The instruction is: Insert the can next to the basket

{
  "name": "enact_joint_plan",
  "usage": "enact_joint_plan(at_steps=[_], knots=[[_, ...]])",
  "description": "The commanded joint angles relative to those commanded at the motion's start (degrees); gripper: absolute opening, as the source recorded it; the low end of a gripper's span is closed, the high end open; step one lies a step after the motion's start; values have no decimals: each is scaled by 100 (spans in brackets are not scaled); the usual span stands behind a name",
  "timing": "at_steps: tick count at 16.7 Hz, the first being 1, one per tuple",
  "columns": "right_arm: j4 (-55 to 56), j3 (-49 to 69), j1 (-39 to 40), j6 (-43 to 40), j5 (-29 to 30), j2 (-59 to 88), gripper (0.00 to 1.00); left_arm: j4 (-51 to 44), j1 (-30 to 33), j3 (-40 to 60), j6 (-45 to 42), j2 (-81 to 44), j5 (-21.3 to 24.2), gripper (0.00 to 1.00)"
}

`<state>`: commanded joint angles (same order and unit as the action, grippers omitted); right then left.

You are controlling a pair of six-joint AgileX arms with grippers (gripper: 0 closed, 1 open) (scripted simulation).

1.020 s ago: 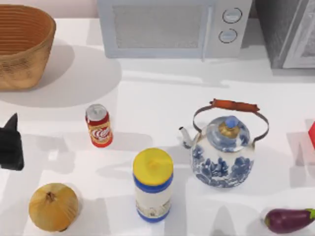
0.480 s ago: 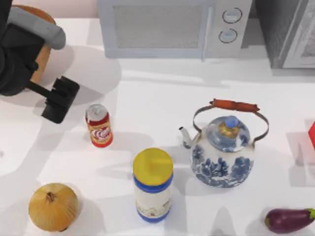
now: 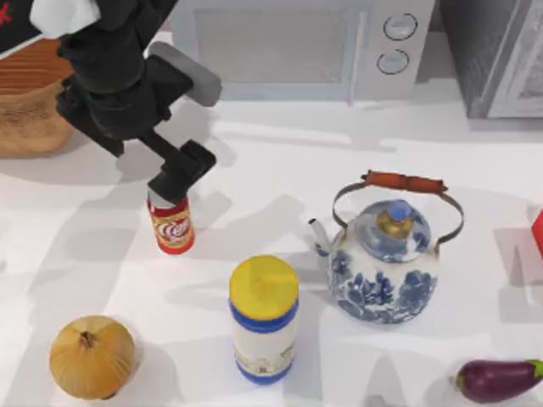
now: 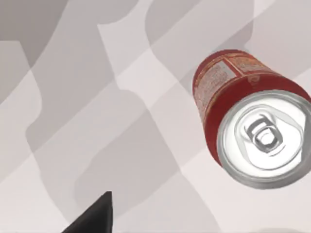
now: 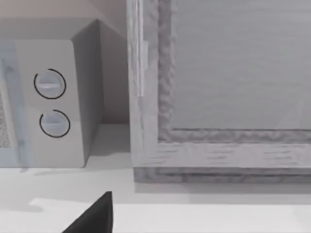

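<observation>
While poised just above the can (image 3: 172,225), left hand (image 3: 180,172) not yet closed on anything; finger spread impossible to tell from these views. Seen from the left wrist view, can (image 4: 252,116) upright on the table (image 3: 280,170), silver top facing up, off to one side of the one dark fingertip (image 4: 95,216) and clear of it, so no contact judged. Task barely begun: can ungrasped, well apart from the basket (image 3: 30,110), which sits beyond the can toward the table's far left corner, partly hidden behind the arm. Left to do: centre over the can, descend, grip, carry, set down beside the basket. Nearer than the can, a white jar (image 3: 264,320) and an onion (image 3: 92,356); to the can's right, a teapot (image 3: 386,263). Right hand (image 5: 92,216) parked well apart from the can, near the microwave (image 5: 53,102).
</observation>
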<state>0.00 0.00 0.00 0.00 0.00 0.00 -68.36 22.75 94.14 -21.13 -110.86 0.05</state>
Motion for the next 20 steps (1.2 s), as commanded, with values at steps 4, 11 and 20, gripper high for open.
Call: enact_joint_plan(at_steps=[4, 11, 20], knots=[[0, 0, 0, 0, 0, 0, 100, -403, 135, 561, -125, -623, 1, 100], [0, 0, 0, 0, 0, 0, 100, -305, 126, 469, -140, -656, 1, 100], [0, 0, 0, 0, 0, 0, 100, 843, 129, -440, -143, -884, 3, 100]])
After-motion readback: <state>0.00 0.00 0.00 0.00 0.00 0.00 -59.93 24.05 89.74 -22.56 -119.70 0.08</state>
